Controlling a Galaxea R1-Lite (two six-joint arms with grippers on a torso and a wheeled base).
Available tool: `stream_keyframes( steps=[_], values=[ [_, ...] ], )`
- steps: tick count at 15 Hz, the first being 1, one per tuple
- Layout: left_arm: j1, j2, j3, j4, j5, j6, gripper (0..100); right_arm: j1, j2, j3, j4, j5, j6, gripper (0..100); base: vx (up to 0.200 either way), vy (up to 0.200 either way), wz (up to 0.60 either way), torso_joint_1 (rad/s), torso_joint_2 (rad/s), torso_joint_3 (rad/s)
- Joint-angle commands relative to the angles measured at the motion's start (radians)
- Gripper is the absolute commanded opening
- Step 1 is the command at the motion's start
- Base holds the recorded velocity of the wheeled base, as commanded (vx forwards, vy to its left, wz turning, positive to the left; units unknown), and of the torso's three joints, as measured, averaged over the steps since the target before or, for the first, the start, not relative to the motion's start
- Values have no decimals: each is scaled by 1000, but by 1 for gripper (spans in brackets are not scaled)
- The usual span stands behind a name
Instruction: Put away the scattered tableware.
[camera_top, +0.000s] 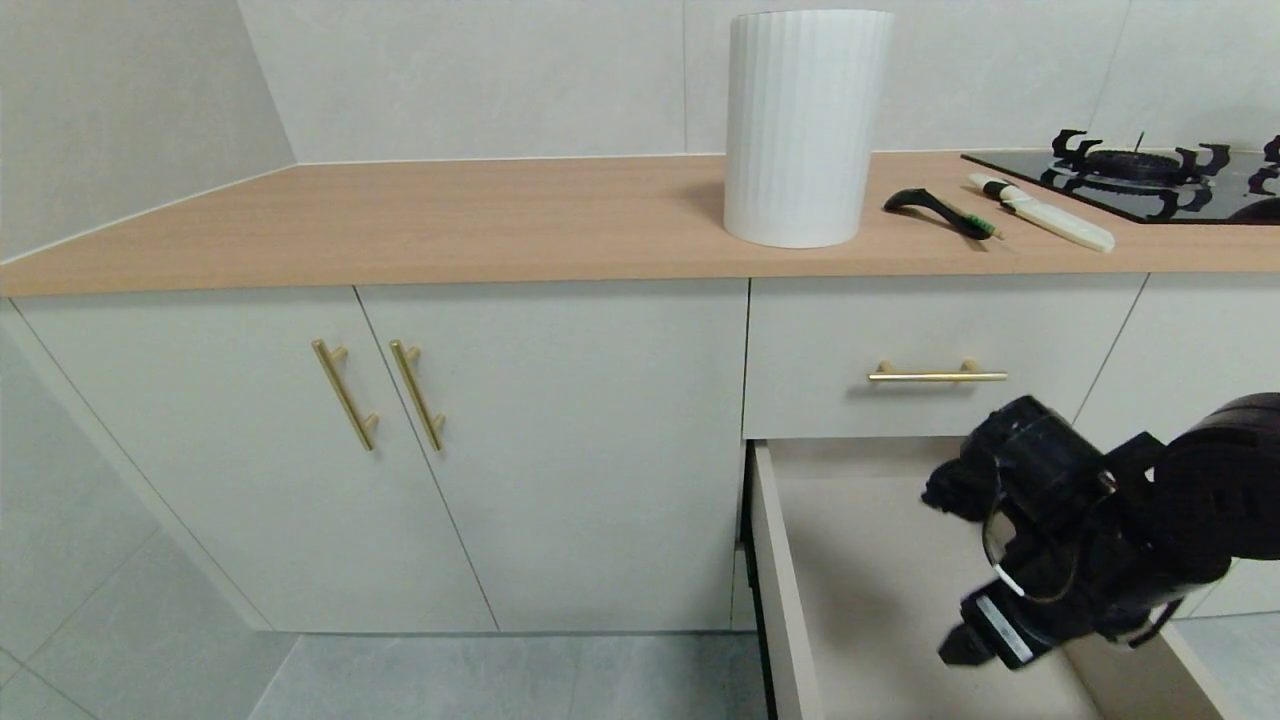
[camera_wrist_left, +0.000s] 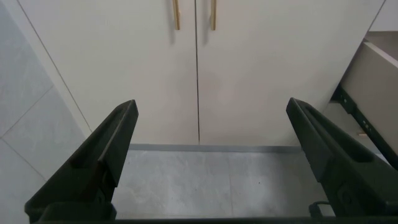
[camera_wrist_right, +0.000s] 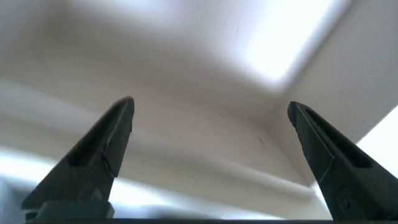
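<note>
A black peeler (camera_top: 940, 212) and a white knife (camera_top: 1045, 213) with a black band lie on the wooden countertop (camera_top: 450, 215), to the right of a tall white ribbed container (camera_top: 800, 125). Below them the lower drawer (camera_top: 785, 600) stands pulled out, with nothing showing on its bare floor. My right gripper (camera_top: 945, 492) hangs over the drawer's inside. In the right wrist view it (camera_wrist_right: 210, 102) is open, facing an inner corner of the drawer with nothing between its fingers. My left gripper (camera_wrist_left: 211, 106) is open too, low down and facing the cabinet doors.
A black gas hob (camera_top: 1150, 175) sits at the counter's far right. The upper drawer with a brass handle (camera_top: 937, 376) is closed. Two cabinet doors with brass handles (camera_top: 380, 393) are closed at the left. The open drawer's side (camera_wrist_left: 373, 68) juts out above the grey tiled floor (camera_wrist_left: 199, 186).
</note>
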Motion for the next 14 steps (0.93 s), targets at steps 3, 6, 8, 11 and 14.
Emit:
stream_keyframes(
  steps=[3,6,8,11,14],
  values=[
    [0,0,0,0,1,0,100,-98,19,-57,-202,-6,92,100,0,0,0,0,0,0],
    [0,0,0,0,-1,0,100,-127,-4,-54,-277,-8,93,100,0,0,0,0,0,0],
    [0,0,0,0,1,0,100,-134,-20,-52,-281,-9,92,100,0,0,0,0,0,0],
    [0,0,0,0,1,0,100,-139,-23,-55,-283,-34,90,100,0,0,0,0,0,0],
    [0,0,0,0,1,0,100,-139,-23,-48,-309,-65,90,100,0,0,0,0,0,0]
  ],
)
